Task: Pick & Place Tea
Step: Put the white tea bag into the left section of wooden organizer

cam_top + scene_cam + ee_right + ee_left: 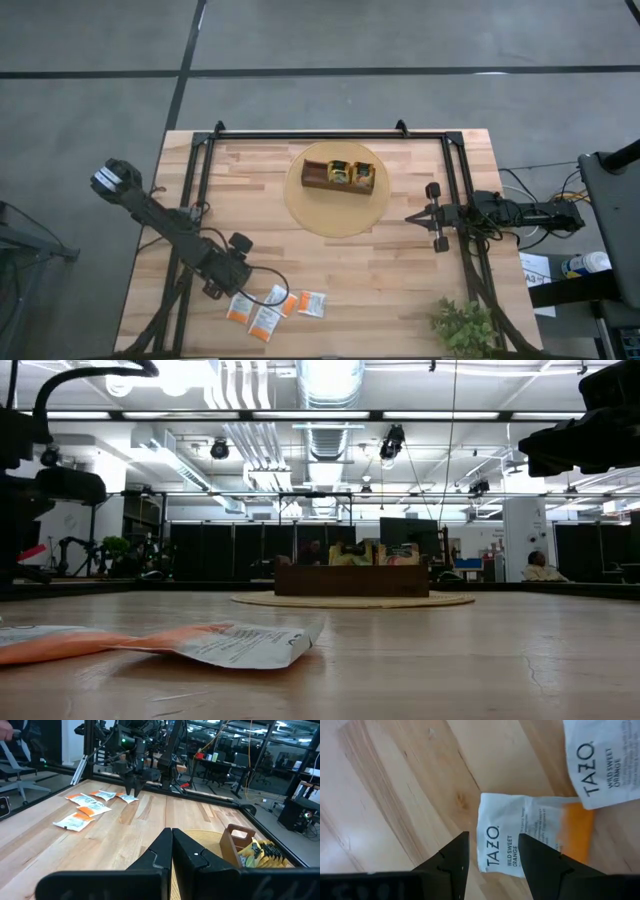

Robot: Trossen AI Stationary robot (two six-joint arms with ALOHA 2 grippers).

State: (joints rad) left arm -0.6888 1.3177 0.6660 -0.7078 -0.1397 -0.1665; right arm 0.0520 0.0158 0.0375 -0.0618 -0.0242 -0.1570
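Pick step: left gripper, fingers spread, hovers over a white-and-orange paper tea packet; next, drop and pinch.

Grey concrete floor, exposed ceiling ducts — strip lights, office chair — cluttered workshop

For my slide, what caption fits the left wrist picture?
Open left gripper poised over a white-and-orange Tazo Wild Sweet Orange tea packet on the wooden table.

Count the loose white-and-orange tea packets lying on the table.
5 packets, all on the table at the left arm's side: one below the left gripper, two beside it, two farther out. Overlap may hide more.
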